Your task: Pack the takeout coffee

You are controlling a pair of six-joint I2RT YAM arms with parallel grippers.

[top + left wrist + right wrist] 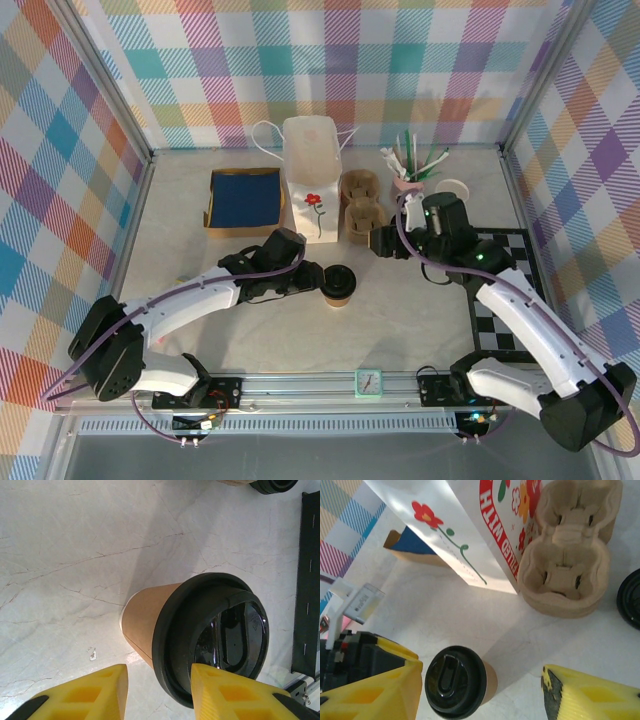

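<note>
The takeout coffee point(338, 283) is a small brown paper cup with a black lid point(220, 635), standing upright on the table in front of the white flowered bag point(311, 176). My left gripper point(312, 280) is right beside the cup on its left. In the left wrist view the left gripper point(159, 669) is open: one yellow finger point(95, 692) is clear of the cup and the other sits at the lid's rim. My right gripper point(383, 242) hovers by the cup tray, up and to the right of the cup. It stands partly open point(481, 672), with the coffee point(456, 682) below and nothing held.
A brown moulded cup tray point(360, 208) stands right of the bag and a blue-lined box point(245, 198) left of it. A pink holder with utensils point(410, 168) and a white ring point(452, 187) are at the back right. A checkered mat point(505, 290) lies right.
</note>
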